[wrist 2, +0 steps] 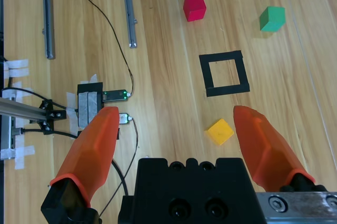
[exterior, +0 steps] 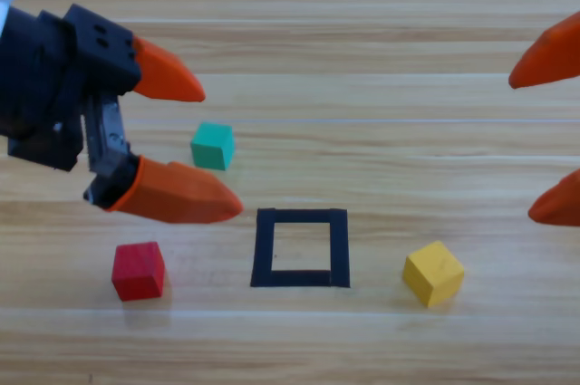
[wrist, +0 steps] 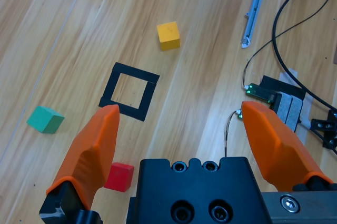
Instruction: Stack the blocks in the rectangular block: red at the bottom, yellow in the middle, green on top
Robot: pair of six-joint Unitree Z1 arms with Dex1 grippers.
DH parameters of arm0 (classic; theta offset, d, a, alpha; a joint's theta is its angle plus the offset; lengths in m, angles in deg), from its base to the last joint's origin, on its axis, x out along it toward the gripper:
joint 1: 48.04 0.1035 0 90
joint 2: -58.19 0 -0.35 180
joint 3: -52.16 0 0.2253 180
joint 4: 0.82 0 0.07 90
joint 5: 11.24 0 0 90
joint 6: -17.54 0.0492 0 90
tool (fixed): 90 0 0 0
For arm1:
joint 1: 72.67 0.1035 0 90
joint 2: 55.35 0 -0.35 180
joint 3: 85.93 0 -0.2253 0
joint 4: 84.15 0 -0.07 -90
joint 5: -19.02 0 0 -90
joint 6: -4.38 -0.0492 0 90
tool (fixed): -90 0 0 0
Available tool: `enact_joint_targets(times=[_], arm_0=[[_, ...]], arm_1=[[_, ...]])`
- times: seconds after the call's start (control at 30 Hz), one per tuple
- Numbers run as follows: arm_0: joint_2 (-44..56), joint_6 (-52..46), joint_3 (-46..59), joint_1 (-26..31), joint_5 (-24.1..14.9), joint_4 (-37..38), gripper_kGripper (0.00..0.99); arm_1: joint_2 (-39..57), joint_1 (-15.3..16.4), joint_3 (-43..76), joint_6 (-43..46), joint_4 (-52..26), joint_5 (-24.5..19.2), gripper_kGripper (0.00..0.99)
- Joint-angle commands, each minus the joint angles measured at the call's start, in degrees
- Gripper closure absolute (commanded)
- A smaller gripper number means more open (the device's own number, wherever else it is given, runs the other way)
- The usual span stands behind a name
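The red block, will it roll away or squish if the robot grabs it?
Probably not. The red block is a cube resting flat on the table, so a push should slide it, not roll it. Its edges look crisp and straight, so it is likely stiff, not squishy. Its matte faces may give the open left gripper decent grip.

Even, bright overhead light with soft shadows throughout.

In the high view the worktop (exterior: 381,59) is evenly lit; a pale sheen is seen across the upper boards, and short soft shadows are cast just below the red cube (exterior: 138,270) and yellow cube (exterior: 433,273). The left claw (exterior: 213,149), at the upper left, is rendered slightly soft. Both wrist views are clear, with mild glare on the wood.
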Motion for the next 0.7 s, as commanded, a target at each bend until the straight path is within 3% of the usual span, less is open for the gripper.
enact_joint_targets(times=[0.03, 0.2, 0.5, 0.7], arm_0=[[1.42, -0.87, -0.40, -1.40, -0.80, -0.97, 0.000], [1.51, -1.22, -0.40, -1.40, -0.88, -1.33, 0.000], [2.04, -1.57, -0.14, -1.40, -1.06, -1.50, 0.000], [2.21, -2.36, -0.14, -1.40, -1.32, -1.59, 0.000]], arm_1=[[-2.38, 2.39, 2.25, -0.03, -1.21, -0.50, 0.034], [-3.26, 2.39, 2.78, -2.23, -1.30, -2.00, 0.034], [-11.26, 2.30, 0.41, -19.98, -0.94, -26.96, 0.033], [-21.72, 2.21, -3.20, -25.78, 2.31, -28.19, 0.033]])
